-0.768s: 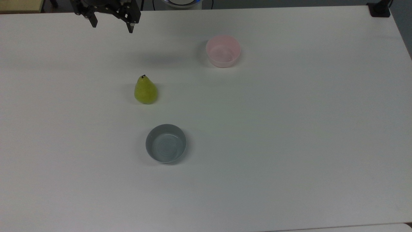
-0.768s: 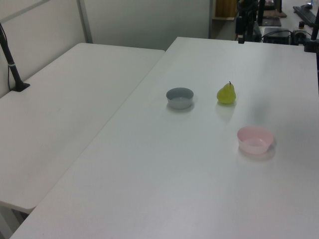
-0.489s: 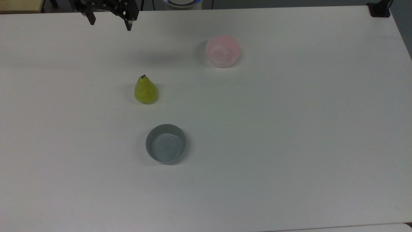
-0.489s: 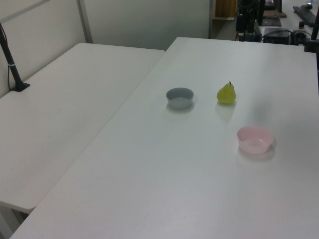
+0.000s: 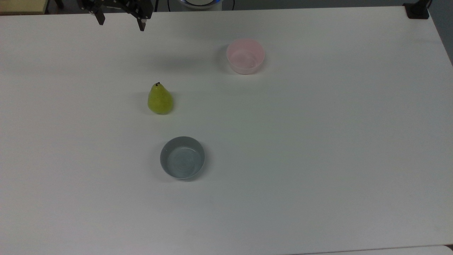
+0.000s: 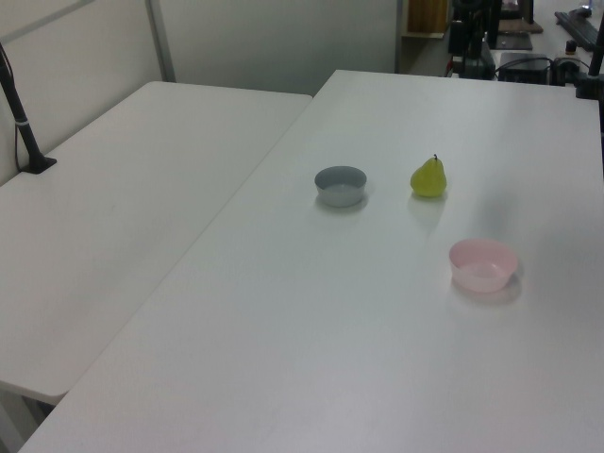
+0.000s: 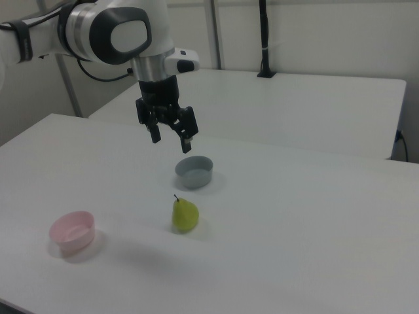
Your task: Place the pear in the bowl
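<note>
Top view: gripper (image 5: 121,21) wide open, empty — edged up toward far table (image 5: 318,141) edge since before. Pear (image 5: 160,99) untouched, bowl (image 5: 245,56) empty — grasp not started.

Two white tabletops (image 6: 283,321) are standing edge to edge (a thin seam running between them), with pale partition walls (image 6: 274,38) rising behind. A black pole (image 7: 264,39) is standing clamped near the far tabletop's (image 7: 294,111) back edge.

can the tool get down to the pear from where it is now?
Probably yes. The tool hangs open above the table, and the pear stands upright alone, apart from both bowls.
</note>
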You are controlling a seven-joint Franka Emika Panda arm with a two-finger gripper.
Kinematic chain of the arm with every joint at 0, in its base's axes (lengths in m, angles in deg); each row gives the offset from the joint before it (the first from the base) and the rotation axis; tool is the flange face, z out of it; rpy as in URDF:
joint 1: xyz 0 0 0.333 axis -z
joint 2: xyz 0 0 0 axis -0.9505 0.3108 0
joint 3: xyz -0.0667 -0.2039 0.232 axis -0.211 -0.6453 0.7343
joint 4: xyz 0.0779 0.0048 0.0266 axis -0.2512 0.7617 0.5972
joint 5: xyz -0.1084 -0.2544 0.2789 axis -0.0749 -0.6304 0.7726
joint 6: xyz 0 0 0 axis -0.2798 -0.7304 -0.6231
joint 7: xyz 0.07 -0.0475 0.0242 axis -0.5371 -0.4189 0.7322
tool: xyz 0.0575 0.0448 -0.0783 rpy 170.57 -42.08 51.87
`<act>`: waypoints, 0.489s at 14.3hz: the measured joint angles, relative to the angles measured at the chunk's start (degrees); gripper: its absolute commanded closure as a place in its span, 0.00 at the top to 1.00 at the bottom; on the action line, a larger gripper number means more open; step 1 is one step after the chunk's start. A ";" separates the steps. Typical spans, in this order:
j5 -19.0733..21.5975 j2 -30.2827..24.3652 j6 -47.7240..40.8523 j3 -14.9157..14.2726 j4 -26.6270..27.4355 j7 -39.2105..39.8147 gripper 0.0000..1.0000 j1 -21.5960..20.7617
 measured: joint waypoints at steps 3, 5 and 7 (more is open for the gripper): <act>0.00 2.00 3.09 0.15 0.37 -0.10 1.00 -0.25; 0.00 4.38 4.71 0.48 0.49 -0.10 1.00 -0.63; 0.00 7.34 5.85 0.69 0.53 -0.11 1.00 -1.83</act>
